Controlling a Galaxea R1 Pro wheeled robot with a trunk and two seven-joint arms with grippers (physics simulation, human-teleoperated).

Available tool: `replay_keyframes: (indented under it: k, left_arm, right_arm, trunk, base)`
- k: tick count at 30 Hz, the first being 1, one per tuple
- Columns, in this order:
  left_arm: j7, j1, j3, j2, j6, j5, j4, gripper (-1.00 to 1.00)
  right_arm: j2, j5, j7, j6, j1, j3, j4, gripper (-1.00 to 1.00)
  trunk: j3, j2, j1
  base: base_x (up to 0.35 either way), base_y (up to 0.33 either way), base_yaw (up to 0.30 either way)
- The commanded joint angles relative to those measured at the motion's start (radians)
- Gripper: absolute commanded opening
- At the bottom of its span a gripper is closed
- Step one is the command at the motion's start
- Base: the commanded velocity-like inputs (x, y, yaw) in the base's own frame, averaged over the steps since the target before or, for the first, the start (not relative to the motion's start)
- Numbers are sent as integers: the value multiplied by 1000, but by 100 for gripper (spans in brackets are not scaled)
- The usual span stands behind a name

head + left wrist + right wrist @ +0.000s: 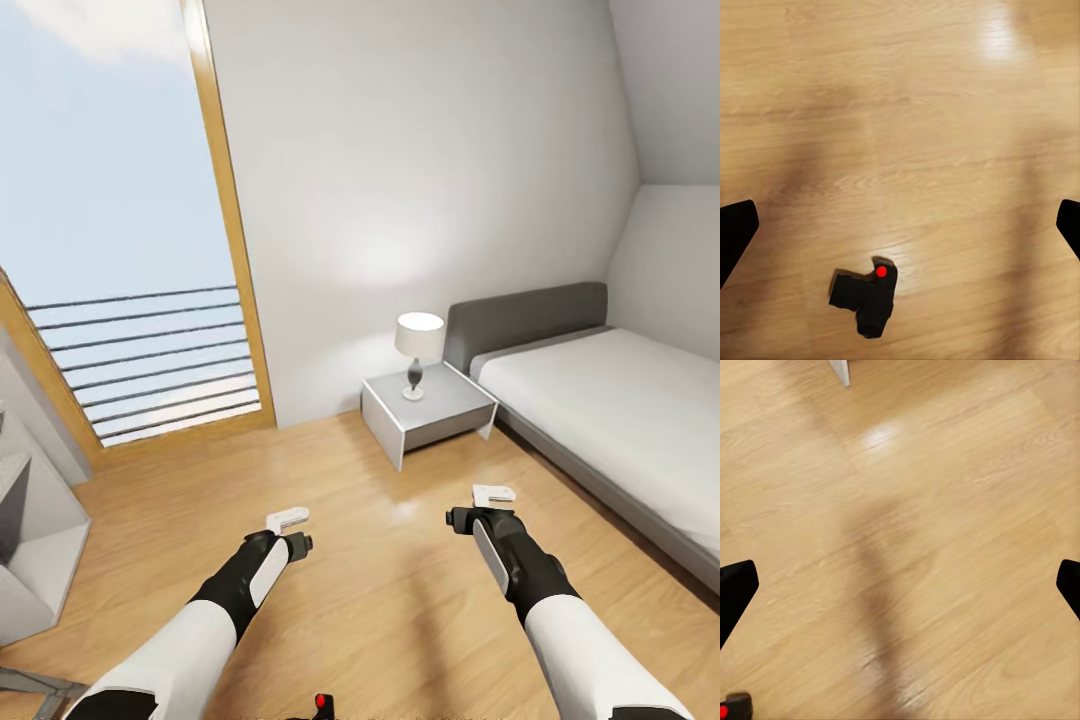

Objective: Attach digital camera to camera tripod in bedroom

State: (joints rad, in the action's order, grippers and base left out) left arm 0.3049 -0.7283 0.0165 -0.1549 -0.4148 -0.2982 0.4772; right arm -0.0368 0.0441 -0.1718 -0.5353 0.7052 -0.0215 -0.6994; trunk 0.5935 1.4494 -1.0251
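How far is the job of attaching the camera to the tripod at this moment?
Nothing looks done yet. The digital camera lies on the wood floor, ungrasped. The left end effector and the right end effector are both open and empty. Left: pick up the camera, find the tripod, mount it.

digital camera (866, 296) black, red button; floor (400, 590) light wood grain; bed (610, 410) grey frame, white mattress; lamp (419, 345) white shade; walls white.
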Motion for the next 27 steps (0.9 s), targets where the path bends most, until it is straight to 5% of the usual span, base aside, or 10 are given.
replay_keyframes:
  k: [1, 27]
  left_arm:
    - [7, 0, 2, 0, -3, -10, 2, 100]
    - [22, 0, 5, 3, -5, -13, -23, 100]
  right_arm:
    - [-1, 5, -4, -4, 0, -2, -2, 100]
    - [0, 5, -6, -2, 0, -2, -2, 100]
  trunk:
    - [3, 1, 0]
    - [44, 1, 0]
  base:
    - [0, 0, 61]
    - [0, 0, 62]
